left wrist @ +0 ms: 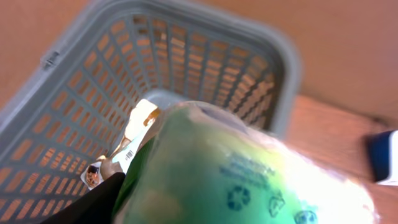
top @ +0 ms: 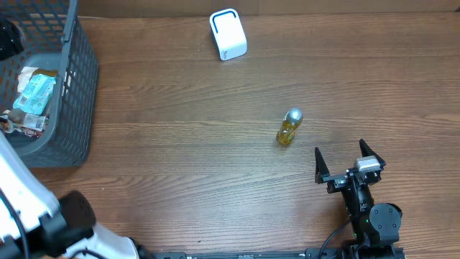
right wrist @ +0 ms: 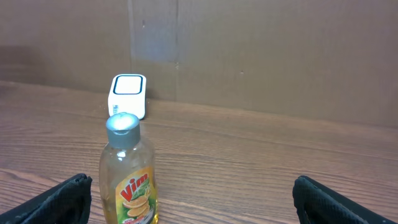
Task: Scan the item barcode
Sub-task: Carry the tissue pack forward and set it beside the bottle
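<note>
- Green packet (left wrist: 249,168): up off the floor of the basket (top: 79,86), filling the left wrist view. It is over the basket at the table's far left, well apart from the scanner (top: 228,34).
- Left gripper (top: 6,39): only one dark finger (left wrist: 93,202) shows beside the packet. Jaws part-closed and, as I read it, pinching the green packet. The contact itself is hidden.
- Face on show carries recycling marks and no barcode. A striped label sits at the packet's lower edge, but I cannot tell whose it is.
- Risk 1: soft, slick film. A pinch near one edge could let it sag or slide out on the way across the table (top: 180,144).
- Risk 2: the barcode ends up facing away from the scanner, or creased under the fingers, so nothing reads.
- Risk 3: on lifting out, the packet may catch the basket rim or drag up the other packets (top: 34,95) lying beneath.
- Risk 4: the bottle (top: 289,127) stands upright between the scanner and the right gripper (top: 339,146). It is tall and narrow, so a low sweep from either arm would likely tip it.
- Right gripper: jaws spread wide and empty, near the bottle but not touching. It would only cause trouble if it moves forward.
</note>
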Robot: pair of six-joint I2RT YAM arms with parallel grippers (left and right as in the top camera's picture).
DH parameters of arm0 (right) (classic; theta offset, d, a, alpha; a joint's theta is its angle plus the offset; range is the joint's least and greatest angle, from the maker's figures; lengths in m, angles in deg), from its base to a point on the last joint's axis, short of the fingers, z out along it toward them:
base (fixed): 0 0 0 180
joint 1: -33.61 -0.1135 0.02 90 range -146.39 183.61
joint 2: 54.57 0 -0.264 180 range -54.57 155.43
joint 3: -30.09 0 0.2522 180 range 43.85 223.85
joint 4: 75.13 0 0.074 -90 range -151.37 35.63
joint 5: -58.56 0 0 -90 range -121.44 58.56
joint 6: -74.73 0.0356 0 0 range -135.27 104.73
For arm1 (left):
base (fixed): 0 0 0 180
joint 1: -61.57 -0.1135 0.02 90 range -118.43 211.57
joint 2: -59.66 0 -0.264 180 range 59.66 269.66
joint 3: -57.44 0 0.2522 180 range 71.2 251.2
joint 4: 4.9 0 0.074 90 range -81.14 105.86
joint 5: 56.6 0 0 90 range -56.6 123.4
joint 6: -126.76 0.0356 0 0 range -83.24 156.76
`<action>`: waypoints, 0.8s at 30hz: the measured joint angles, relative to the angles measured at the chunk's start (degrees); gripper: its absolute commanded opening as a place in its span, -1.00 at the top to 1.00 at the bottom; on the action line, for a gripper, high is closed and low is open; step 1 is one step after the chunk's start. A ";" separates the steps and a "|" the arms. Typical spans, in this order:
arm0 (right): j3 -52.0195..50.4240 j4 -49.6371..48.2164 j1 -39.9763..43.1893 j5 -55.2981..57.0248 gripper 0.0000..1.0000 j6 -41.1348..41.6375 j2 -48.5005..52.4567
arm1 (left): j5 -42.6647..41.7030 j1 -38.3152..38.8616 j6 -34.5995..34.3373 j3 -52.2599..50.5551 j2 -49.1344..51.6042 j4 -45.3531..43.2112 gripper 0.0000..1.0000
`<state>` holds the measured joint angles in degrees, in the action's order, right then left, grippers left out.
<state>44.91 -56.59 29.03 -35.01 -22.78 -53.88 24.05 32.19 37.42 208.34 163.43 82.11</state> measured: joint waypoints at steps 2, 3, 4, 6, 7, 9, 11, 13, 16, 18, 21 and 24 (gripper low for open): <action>0.00 -0.02 0.00 -0.02 -1.00 0.02 0.00 | -0.28 1.38 -1.05 0.07 -2.93 2.08 0.32; 0.00 0.02 0.00 -0.02 -1.00 0.00 0.00 | -0.50 2.47 -1.60 0.07 -4.31 3.69 0.33; 0.00 -0.02 0.00 0.00 -1.00 0.00 0.00 | -0.70 3.58 -2.03 0.09 -5.35 5.51 0.32; 0.00 0.02 0.00 0.00 -1.00 0.02 0.00 | -1.11 6.78 -2.62 0.20 -7.15 10.88 0.33; 0.00 -0.02 0.00 -0.02 -1.00 -0.02 0.00 | -1.22 8.09 -2.73 0.24 -7.61 13.22 0.34; 0.00 0.00 0.00 -0.02 -1.00 -0.02 0.00 | -1.42 12.09 -3.39 0.26 -8.02 19.78 0.39; 0.00 -0.02 0.00 0.02 -1.00 0.00 0.00 | -1.57 16.17 -3.72 0.11 -7.74 23.74 0.49; 0.00 0.00 0.00 0.00 -1.00 0.00 0.00 | -1.53 20.31 -4.02 -0.61 -7.34 23.50 0.48; 0.00 0.02 0.00 0.00 -1.00 0.00 0.00 | -0.22 27.85 -5.73 -3.50 -6.69 23.17 0.47; 0.00 0.00 0.00 0.00 -1.00 0.00 0.00 | 0.94 32.35 -7.19 -5.77 -6.19 22.75 0.46; 0.00 0.00 0.00 0.00 -1.00 0.00 0.00 | 2.99 40.24 -11.30 -11.56 -5.03 19.78 0.47; 0.00 -0.02 0.00 -0.02 -1.00 -0.02 0.00 | 4.31 45.59 -15.67 -17.49 -4.17 15.37 0.49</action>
<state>44.91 -56.61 29.03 -35.03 -22.80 -53.88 28.36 77.78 21.75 190.86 159.25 97.48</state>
